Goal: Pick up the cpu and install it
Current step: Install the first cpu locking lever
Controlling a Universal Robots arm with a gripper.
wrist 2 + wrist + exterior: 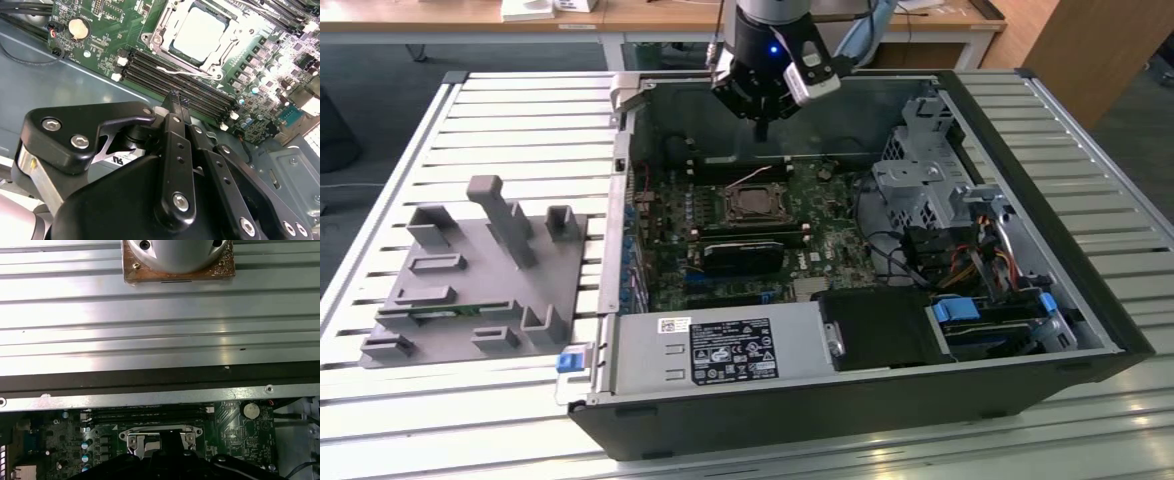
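Exterior view: the tool (762,128) hangs over the open computer case (1067,240) on the desk (400,180), fingers pressed together, holding nothing. Second wrist view: the cpu (200,34) sits in the motherboard socket (222,62), just beyond the fingertips (173,100).

The gripper (762,128) hangs above the open computer case (1067,300), with free air over the processor socket (750,205). The drive cage (923,180) crowds the case's edge at the exterior view's right; the power supply (720,350) blocks its near edge.
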